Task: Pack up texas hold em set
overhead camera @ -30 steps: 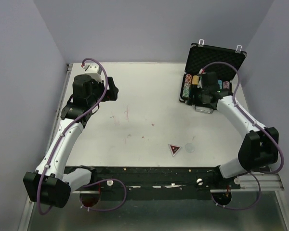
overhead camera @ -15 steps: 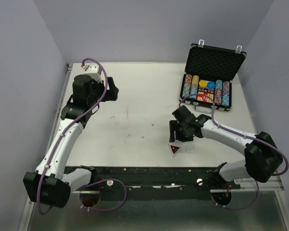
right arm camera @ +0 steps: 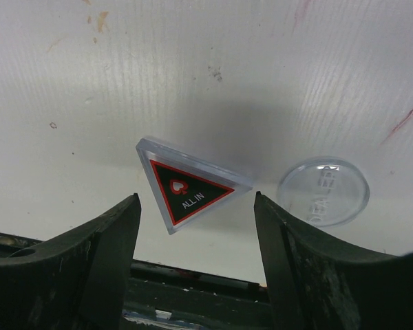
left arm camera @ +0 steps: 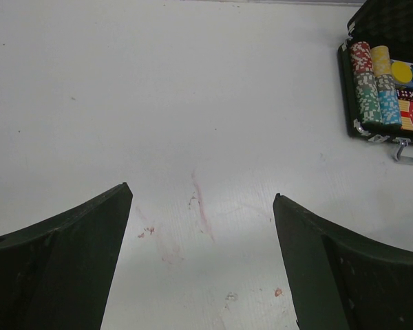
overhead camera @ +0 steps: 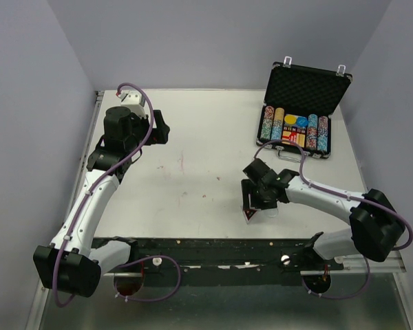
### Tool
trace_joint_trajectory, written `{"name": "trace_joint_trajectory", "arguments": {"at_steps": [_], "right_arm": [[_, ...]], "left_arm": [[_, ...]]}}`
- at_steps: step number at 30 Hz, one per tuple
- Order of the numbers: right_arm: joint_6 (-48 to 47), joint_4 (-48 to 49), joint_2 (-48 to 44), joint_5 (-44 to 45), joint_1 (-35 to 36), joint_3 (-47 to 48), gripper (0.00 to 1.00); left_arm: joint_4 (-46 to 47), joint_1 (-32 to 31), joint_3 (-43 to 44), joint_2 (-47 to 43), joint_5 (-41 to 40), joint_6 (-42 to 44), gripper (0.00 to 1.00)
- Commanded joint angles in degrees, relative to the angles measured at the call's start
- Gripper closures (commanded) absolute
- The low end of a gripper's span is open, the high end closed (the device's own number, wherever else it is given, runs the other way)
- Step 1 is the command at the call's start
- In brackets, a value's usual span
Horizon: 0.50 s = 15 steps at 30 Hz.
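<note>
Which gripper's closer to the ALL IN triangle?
Right. Right gripper is over the triangle, open fingers either side; left gripper is far off toward the far-left corner.

- The right gripper (overhead camera: 250,203) has left the black briefcase (overhead camera: 308,84) at the far right and come to the near middle of the table (overhead camera: 193,137).
- Since half a second ago it has shifted nearer still. It now stands over the triangular button (right arm camera: 189,192), one finger on each side and clear of it.
- The chip rows (overhead camera: 293,129), covered by the gripper a second ago, now show in full.
- The round clear disc (right arm camera: 323,191), in plain sight a second ago, is now partly covered by the gripper in the top view.
</note>
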Motion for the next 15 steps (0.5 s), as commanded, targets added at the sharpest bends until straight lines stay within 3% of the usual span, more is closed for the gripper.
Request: {"name": "trace_joint_trajectory", "arguments": {"at_steps": [1, 15], "right_arm": [[1.27, 0.76, 0.87, 2.04, 1.36, -0.89, 0.25], [0.56, 1.56, 3.68, 3.44, 3.47, -0.19, 0.24]], "left_arm": [[0.61, 0.41, 1.20, -0.79, 1.23, -0.38, 0.01], [0.61, 0.41, 1.20, -0.53, 1.23, -0.47, 0.01]]}}
